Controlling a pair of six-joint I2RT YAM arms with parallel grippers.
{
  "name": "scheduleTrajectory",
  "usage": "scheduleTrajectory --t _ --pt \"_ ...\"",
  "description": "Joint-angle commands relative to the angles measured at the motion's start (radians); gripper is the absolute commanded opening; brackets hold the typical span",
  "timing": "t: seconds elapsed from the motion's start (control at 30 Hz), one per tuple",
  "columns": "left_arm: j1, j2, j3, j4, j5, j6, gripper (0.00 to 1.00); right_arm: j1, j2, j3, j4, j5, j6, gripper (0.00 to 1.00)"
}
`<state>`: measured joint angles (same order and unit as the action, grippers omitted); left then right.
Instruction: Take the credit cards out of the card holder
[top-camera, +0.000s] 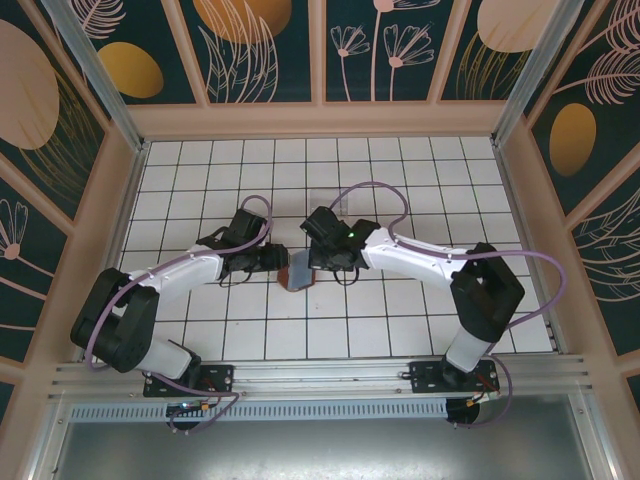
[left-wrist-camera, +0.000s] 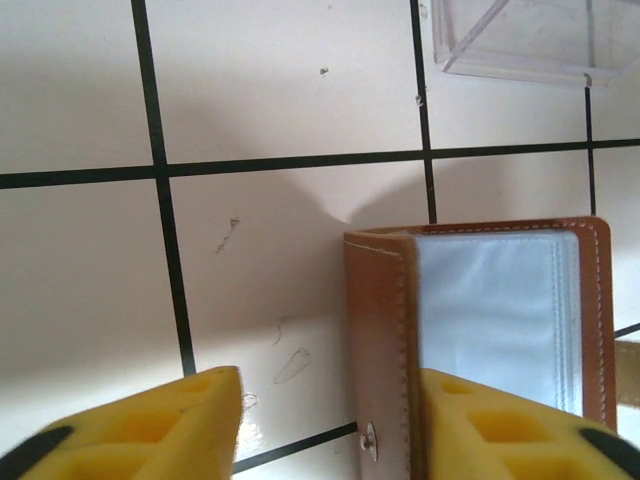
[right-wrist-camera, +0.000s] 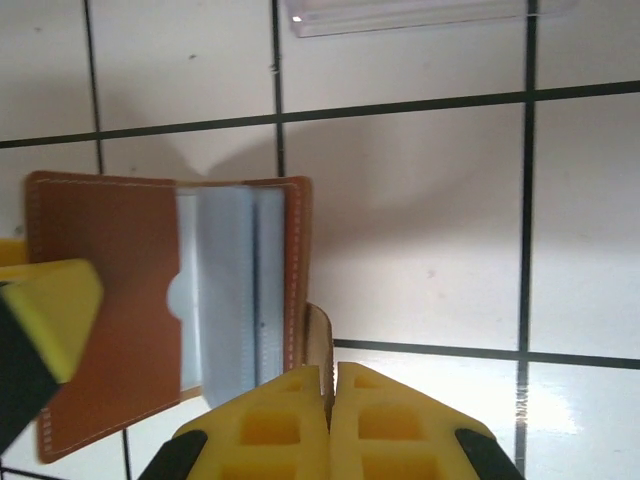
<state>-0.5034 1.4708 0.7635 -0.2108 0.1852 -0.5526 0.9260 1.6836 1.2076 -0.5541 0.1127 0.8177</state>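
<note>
The brown card holder (top-camera: 297, 275) stands open on the tiles between the two arms. My right gripper (right-wrist-camera: 332, 375) is shut on its little brown closing tab (right-wrist-camera: 318, 335), beside the pale grey-blue sleeves (right-wrist-camera: 235, 290). My left gripper (left-wrist-camera: 330, 385) is open around the other brown cover (left-wrist-camera: 380, 330). That cover rests against one yellow finger (left-wrist-camera: 480, 420), and a gap separates it from the other finger (left-wrist-camera: 170, 425). In the top view the left gripper (top-camera: 281, 262) and right gripper (top-camera: 312, 265) flank the holder. The credit cards are hidden; I cannot make out any in the sleeves.
A clear plastic box-like stand (top-camera: 325, 200) sits on the tiles just beyond the card holder, at the top edge of both wrist views (left-wrist-camera: 520, 40) (right-wrist-camera: 410, 12). White tiled table (top-camera: 200, 180) stretches around, bounded by wooden walls.
</note>
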Motion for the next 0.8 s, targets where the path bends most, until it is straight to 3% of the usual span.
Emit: scheduleTrajectory --t 0.0,0.33,0.5,0.77 --pt "-0.004 -0.014 0.011 -0.031 -0.029 0.014 0.43 -0.013 -0.048 -0.022 0.001 0.038 -0.002 0.0" --pt "-0.004 0.02 -0.018 0.021 -0.002 0.005 0.34 0.0 -0.125 -0.026 0.152 -0.085 -0.009 0.0" --pt "-0.004 0.031 -0.03 0.054 0.035 -0.009 0.34 0.007 -0.114 0.018 0.169 -0.093 -0.025 0.0" --pt "-0.004 -0.009 -0.025 0.024 -0.02 -0.009 0.35 0.013 -0.067 0.042 0.161 -0.13 -0.03 0.0"
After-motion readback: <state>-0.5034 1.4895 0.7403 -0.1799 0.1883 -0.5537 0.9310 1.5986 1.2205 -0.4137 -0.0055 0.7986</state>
